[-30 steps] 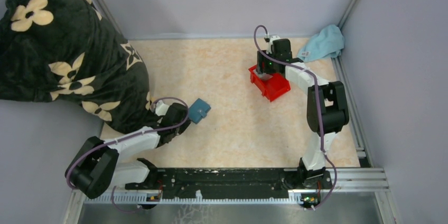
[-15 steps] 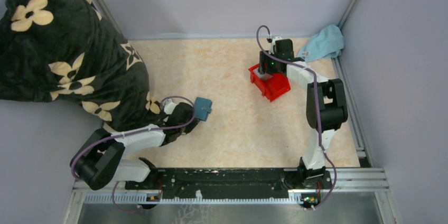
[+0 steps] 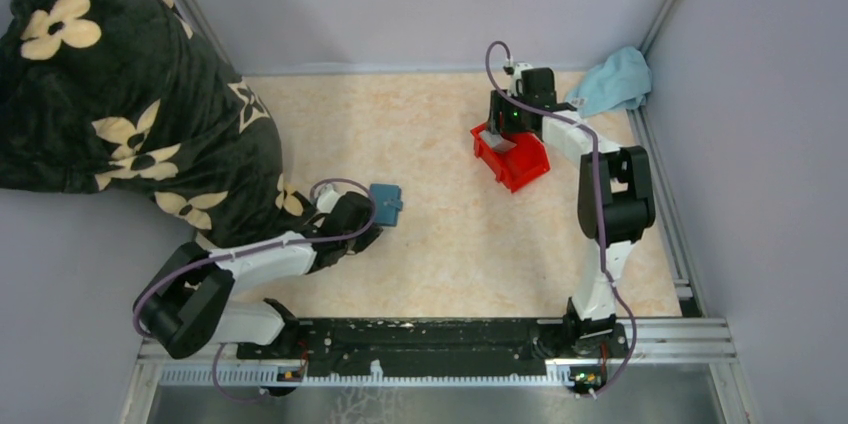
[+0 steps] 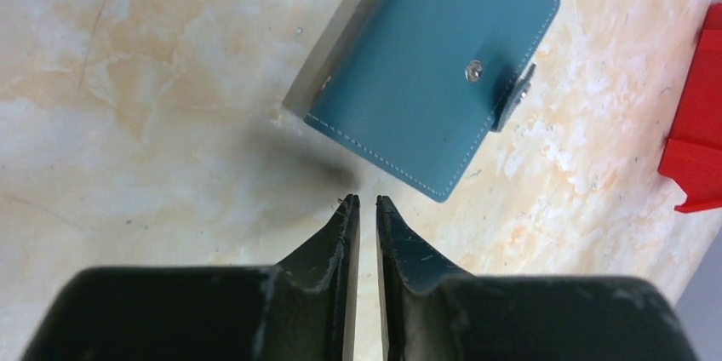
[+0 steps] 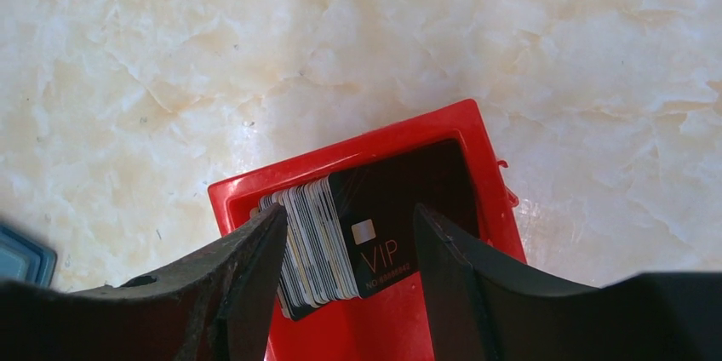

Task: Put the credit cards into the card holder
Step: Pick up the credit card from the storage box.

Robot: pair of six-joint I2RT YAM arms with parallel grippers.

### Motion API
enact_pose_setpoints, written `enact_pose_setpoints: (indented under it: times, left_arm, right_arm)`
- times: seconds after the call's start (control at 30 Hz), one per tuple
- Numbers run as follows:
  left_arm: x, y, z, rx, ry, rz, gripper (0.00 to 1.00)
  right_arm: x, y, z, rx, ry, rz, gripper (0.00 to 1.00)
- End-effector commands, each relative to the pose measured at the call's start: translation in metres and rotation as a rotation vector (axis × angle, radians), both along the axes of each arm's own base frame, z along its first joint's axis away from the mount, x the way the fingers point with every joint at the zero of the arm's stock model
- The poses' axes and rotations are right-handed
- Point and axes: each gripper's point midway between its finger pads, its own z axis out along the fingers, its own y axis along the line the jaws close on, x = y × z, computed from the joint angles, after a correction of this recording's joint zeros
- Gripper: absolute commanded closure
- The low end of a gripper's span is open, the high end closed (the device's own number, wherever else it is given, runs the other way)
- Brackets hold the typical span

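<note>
Fingers apart, the right gripper [image 5: 349,212] straddles the leaning stack of credit cards [image 5: 319,246] in the red bin [image 5: 358,150]. It is not yet pinching, and we judge it is lined up to grip the whole stack. Across the table [image 4: 128,80], the left gripper [image 4: 364,201] has its fingers all but together on nothing. Its tips sit just short of the near corner of the card holder [image 4: 434,71], which lies folded flat with the snap button [image 4: 473,71] up; the gripper looks poised to steady it. A grey edge [image 4: 336,71] shows along the holder's side: card or lining, we cannot tell.
</note>
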Motion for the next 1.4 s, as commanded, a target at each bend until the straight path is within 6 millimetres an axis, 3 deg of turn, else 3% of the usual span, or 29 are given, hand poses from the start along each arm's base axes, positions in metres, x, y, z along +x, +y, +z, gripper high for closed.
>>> enact_pose_setpoints:
  times: [0.0,0.3,0.43,0.57,0.93,1.37]
  left_arm:
    - [-0.004,0.001,0.024,0.025,-0.016,-0.030,0.80]
    - [-0.006,0.017,0.063,0.073,-0.064,-0.016,0.72]
    - [-0.003,0.025,0.073,0.100,-0.102,-0.001,0.70]
    - [-0.003,0.031,0.074,0.122,-0.114,0.016,0.70]
    - [-0.003,0.033,0.071,0.136,-0.107,0.016,0.69]
    - [-0.003,0.026,0.075,0.107,-0.112,0.000,0.69]
  right_arm:
    - [0.014,0.004,0.015,0.023,-0.045,0.018,0.44]
    - [0.007,0.003,0.001,0.019,-0.008,0.022,0.47]
    - [0.005,0.005,0.000,0.027,0.002,0.029,0.54]
    - [0.002,0.006,0.005,0.032,0.000,0.032,0.60]
    - [-0.007,0.017,0.031,0.032,-0.031,0.042,0.66]
    - [-0.016,0.026,0.054,0.019,-0.063,0.046,0.68]
